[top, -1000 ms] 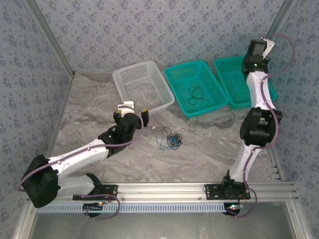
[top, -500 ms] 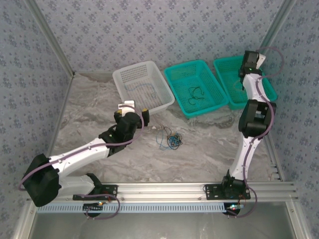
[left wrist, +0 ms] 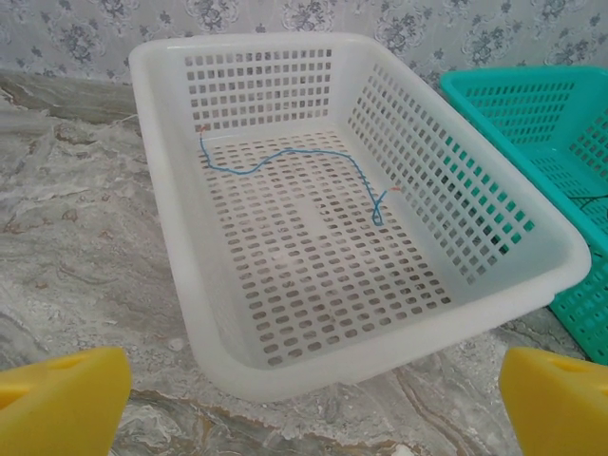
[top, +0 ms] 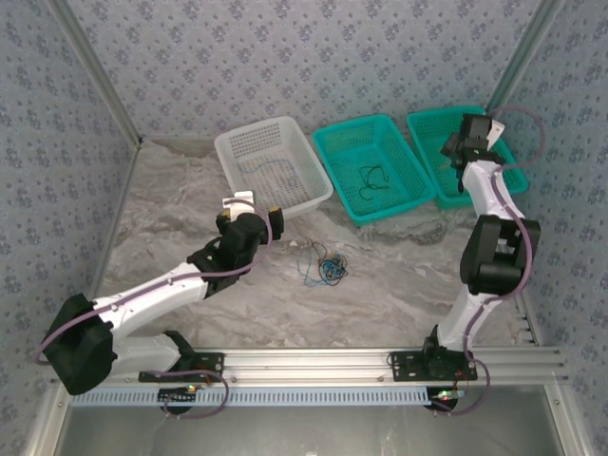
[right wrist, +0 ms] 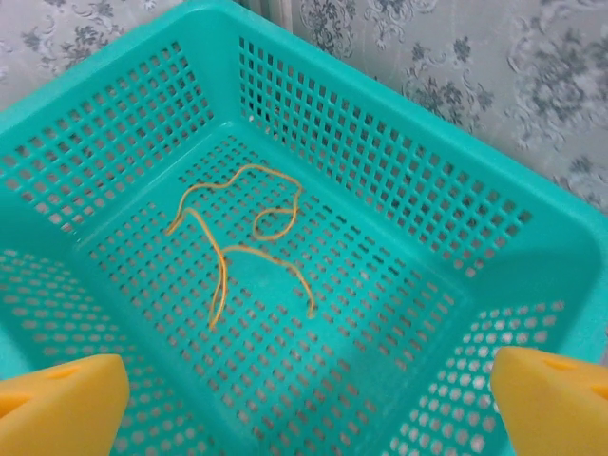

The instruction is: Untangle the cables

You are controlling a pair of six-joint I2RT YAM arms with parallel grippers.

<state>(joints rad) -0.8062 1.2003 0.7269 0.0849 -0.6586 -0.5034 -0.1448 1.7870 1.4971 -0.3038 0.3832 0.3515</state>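
Observation:
A tangle of blue, black and yellow cables lies on the marble table. One blue cable rests in the white basket. A black cable sits in the middle teal basket. A yellow cable lies loose on the floor of the right teal basket. My left gripper is open and empty, hovering over the table just short of the white basket's near rim. Over the right teal basket my right gripper stands open, with nothing between its yellow fingers.
The three baskets stand in a row at the back of the table, against the patterned wall. The left arm stretches across the left half, its gripper left of the tangle. An aluminium rail runs along the near edge.
My right gripper has opened and the yellow cable now lies in the right teal basket. The right wrist came down and leftward over that basket. The left arm stayed put.

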